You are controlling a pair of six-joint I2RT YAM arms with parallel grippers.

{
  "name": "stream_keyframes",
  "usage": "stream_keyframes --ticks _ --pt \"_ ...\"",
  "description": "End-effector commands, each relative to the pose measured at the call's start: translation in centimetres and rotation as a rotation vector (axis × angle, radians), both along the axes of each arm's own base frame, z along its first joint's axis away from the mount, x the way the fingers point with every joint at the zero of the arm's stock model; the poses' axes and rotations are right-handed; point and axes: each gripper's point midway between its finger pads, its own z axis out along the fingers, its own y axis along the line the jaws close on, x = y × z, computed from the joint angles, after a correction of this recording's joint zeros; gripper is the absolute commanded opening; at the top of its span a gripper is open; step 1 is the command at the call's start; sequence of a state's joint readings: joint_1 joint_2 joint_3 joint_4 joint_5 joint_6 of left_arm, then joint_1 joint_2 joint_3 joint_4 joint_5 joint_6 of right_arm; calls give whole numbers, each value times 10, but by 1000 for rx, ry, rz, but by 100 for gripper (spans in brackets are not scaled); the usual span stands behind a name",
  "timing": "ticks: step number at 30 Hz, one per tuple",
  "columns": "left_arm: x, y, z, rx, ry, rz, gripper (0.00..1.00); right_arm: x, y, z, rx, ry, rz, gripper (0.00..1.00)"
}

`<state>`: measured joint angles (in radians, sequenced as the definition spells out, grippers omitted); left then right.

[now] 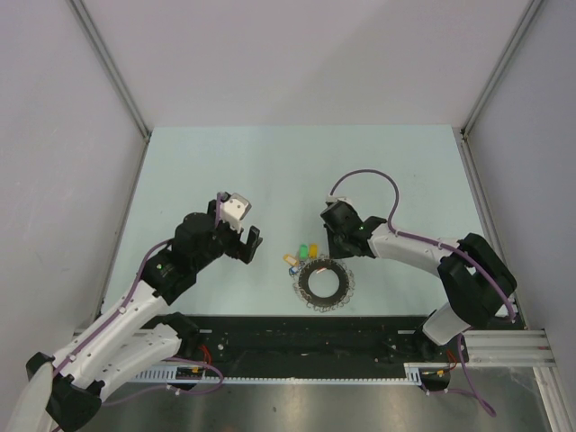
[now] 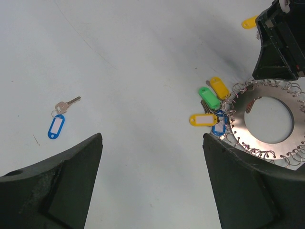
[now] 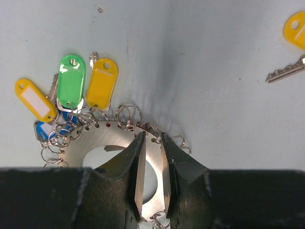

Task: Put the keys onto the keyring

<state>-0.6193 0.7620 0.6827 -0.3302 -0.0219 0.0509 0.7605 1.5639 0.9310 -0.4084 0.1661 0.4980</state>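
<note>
Right wrist: right gripper (image 3: 152, 136) over keyring (image 3: 90, 145) rim, jaws nearly together, thin slit betw. them. Prob. pinning ring down or lining up on one of the rim loops (image 3: 125, 114). Can't tell if anything pinched, since tips cover contact pt. Yellow key (image 3: 285, 72) loose on table (image 3: 214, 57), ahead-right of jaws, well apart; its tag (image 3: 296, 28) cut off by frame edge.

Left wrist: left gripper (image 2: 152, 138) spread wide, empty, hovering. Blue key (image 2: 59, 119) loose ahead of finger at view left, prob. next pick. Ring just beyond other finger.

Top view: loose keys not made out, too small or under arms. Ring in plain view, right fingers at its rim. Neither loose key on ring yet.
</note>
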Motion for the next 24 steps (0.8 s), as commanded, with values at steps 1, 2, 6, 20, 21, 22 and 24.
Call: stream_keyframes --ticks 1,2,6,20,21,22,24 --pt "1 -2 9 -35 -28 -3 91 2 -5 -6 0 -7 -50 23" --pt "1 -2 9 -33 -28 -4 91 2 -5 -6 3 -6 -51 23" --pt "2 -2 7 -30 -24 -2 91 0 -4 -12 15 3 -53 22" --pt "-1 -6 8 -42 -15 -33 91 -1 -2 9 43 -42 39 0" --pt "-1 -7 8 -42 -13 -36 91 -4 4 14 65 -40 79 0" --pt "-2 -7 9 -44 -16 -39 91 -3 5 19 66 -48 106 0" --pt "-3 -9 11 -55 -21 -51 91 -5 4 27 40 -52 165 0"
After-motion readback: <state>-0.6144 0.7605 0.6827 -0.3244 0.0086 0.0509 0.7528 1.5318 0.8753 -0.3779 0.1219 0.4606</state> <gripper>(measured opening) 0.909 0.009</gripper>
